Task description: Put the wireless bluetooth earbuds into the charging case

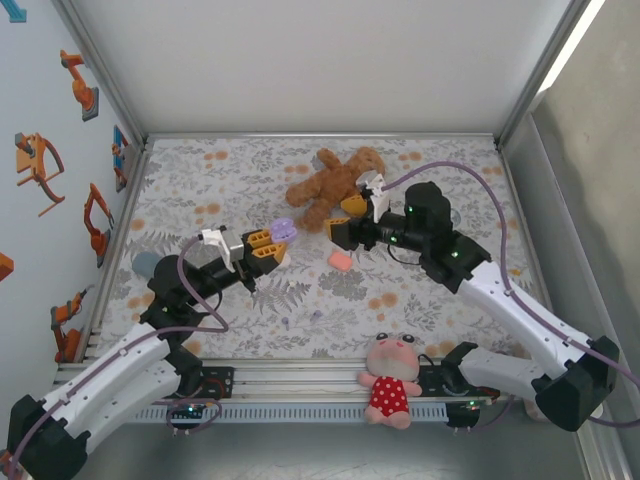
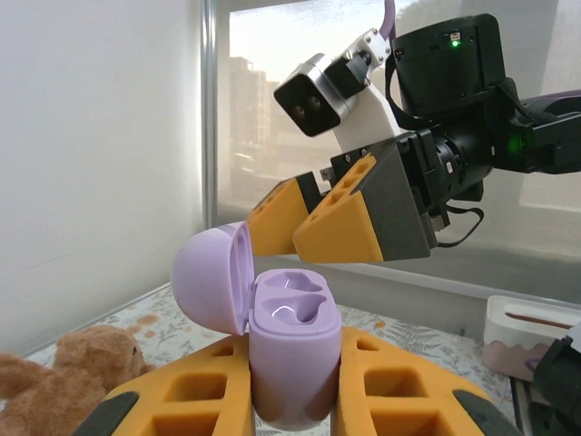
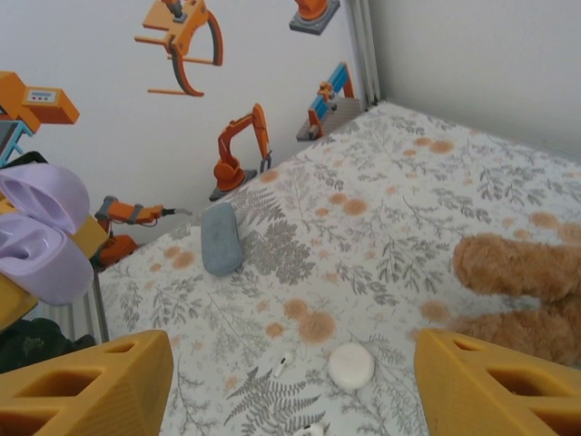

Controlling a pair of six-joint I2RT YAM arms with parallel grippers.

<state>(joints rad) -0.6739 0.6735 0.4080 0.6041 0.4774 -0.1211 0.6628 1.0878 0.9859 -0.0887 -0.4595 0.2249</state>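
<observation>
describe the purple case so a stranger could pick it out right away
Over the floral table, find the left gripper. The purple case stands pinched between its orange fingers, lid flipped open. The pink block nearby lies flat on the table, untouched.

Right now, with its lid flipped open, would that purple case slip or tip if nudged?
Probably slippery: the purple case looks smooth, glossy, rounded. Its open lid hangs to one side, so it may tip that way if released. The left pincer grips it upright.

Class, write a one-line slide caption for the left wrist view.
Lid-open lilac charging case clamped upright in the left hand, with the right hand poised open above and behind it.
</observation>
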